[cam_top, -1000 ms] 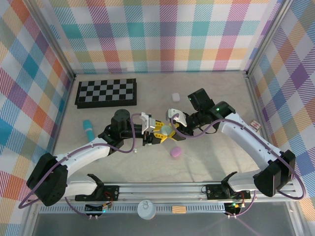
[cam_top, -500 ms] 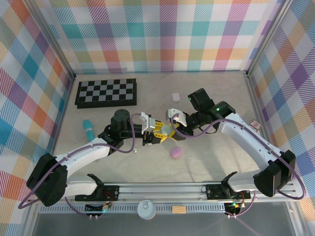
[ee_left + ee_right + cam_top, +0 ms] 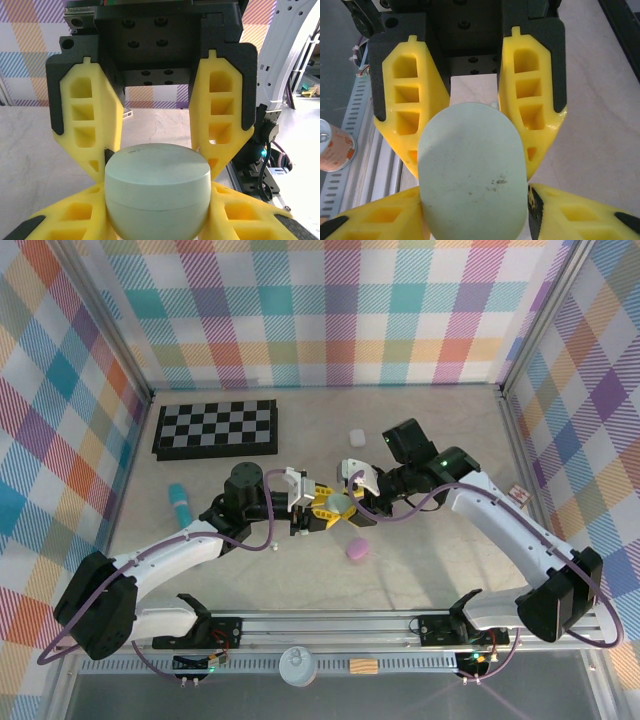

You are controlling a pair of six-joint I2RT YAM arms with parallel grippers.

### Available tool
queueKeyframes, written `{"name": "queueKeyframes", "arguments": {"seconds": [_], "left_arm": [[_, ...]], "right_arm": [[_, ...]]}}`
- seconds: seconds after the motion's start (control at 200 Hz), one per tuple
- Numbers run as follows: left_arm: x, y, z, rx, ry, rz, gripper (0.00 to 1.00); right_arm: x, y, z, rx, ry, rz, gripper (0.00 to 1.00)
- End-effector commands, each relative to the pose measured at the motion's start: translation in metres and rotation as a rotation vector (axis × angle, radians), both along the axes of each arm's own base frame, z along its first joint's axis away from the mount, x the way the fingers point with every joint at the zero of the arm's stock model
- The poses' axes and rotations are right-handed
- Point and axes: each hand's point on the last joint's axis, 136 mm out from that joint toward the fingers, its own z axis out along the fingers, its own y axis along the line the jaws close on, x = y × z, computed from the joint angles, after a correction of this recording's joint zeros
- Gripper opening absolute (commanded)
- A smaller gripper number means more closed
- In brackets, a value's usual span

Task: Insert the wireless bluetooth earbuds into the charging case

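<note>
Your left claw [image 3: 157, 167] clamps the case [image 3: 157, 200] between its tips. It looks smooth, light and likely slippery, so grip its broad sides. I cannot tell whether the right claw [image 3: 472, 162] grips it.

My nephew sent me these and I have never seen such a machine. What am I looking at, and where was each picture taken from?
These are two robot arms bolted at the near edge of a table. The wide picture comes from a fixed camera above and behind them. The two close-ups come from a camera on each wrist, looking along that arm's own yellow fingers.

On the table lie a chessboard, a teal cylinder, a purple case and a small white case.

In the middle the arms meet at a pale green case with its lid shut. The left gripper is clamped on it. The right gripper has its fingers on either side of the case too, but I cannot tell whether they press on it.
</note>
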Motion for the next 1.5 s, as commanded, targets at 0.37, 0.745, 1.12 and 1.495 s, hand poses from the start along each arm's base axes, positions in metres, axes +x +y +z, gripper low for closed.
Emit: {"name": "queueKeyframes", "arguments": {"seconds": [0.37, 0.745, 1.12, 1.495], "left_arm": [[-0.016, -0.001, 0.006, -0.023, -0.031, -0.061, 0.25], [-0.017, 0.000, 0.007, -0.021, -0.032, -0.063, 0.25], [-0.018, 0.000, 0.008, -0.025, -0.036, -0.064, 0.25], [-0.015, 0.000, 0.006, -0.023, -0.035, -0.048, 0.25]], "right_arm": [[0.003, -0.005, 0.024, 0.066, -0.106, -0.003, 0.57], [0.018, -0.008, 0.032, 0.085, -0.146, -0.077, 0.57], [0.032, -0.014, 0.044, 0.115, -0.192, -0.162, 0.57], [0.028, -0.016, 0.056, 0.163, -0.200, -0.162, 0.80]]}}
